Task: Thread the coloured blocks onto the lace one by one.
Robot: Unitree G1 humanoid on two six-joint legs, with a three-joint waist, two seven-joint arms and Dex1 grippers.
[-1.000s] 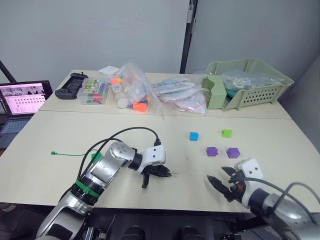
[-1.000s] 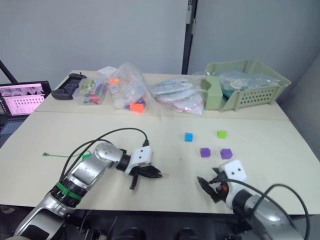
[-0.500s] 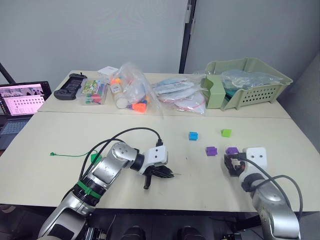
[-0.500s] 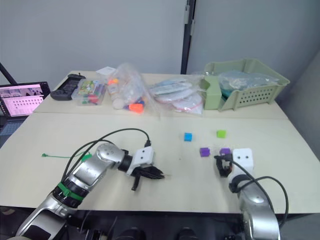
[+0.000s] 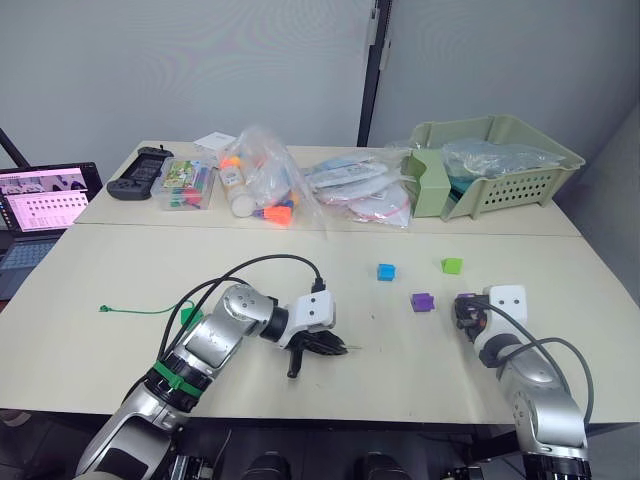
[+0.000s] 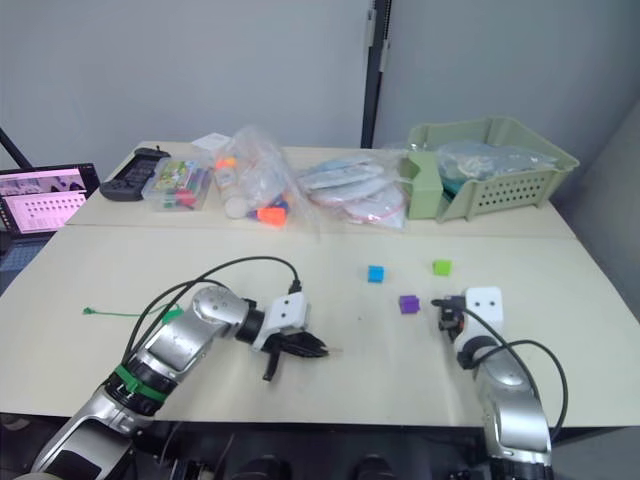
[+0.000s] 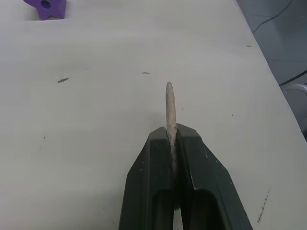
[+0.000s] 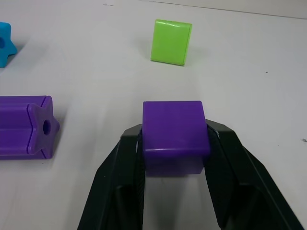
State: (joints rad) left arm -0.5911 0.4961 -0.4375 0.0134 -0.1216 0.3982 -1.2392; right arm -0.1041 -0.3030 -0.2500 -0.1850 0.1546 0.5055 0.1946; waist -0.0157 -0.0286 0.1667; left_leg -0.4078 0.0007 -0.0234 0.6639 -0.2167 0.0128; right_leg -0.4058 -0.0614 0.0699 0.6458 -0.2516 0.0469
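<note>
Right pincer (image 8: 173, 143) clamped around purple block (image 8: 173, 128), on table (image 8: 259, 67).

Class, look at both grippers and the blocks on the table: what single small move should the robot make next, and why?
Probably lift the purple block off the table and carry it toward the lace tip. The right gripper is shut on that block, and the left gripper is shut on the lace with its pale tip sticking out, ready for threading.
</note>
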